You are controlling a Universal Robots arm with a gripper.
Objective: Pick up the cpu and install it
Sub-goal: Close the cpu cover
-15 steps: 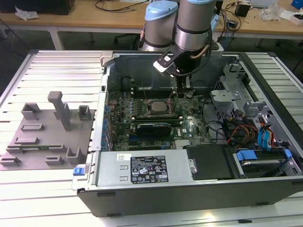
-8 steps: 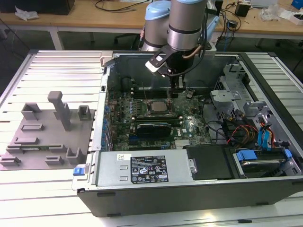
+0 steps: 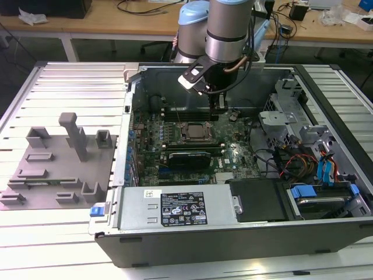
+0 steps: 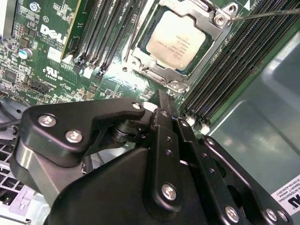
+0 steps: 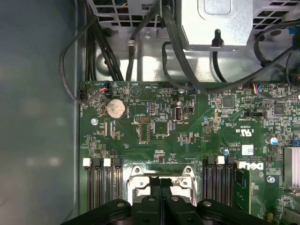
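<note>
I see the cpu [image 4: 176, 40] lying flat in the socket frame [image 4: 140, 57] on the motherboard [image 5: 159, 136], metal top up, edges square with the frame; it's square, so I can't tell a long axis. The gripper [image 4: 161, 96] hangs just above the socket's edge; fingers pressed together, nothing between them.

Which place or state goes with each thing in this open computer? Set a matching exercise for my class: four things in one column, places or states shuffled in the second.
Things
1. cpu
2. gripper
3. grey fixture plate
4. labelled silver box

Places or states
a. outside the case, on the exterior view's left
b. lying in the socket frame on the motherboard
c. inside the case, along its near wall in the exterior view
d. shut and empty, above the motherboard near the socket frame

Pairs: 1-b, 2-d, 3-a, 4-c.
</note>
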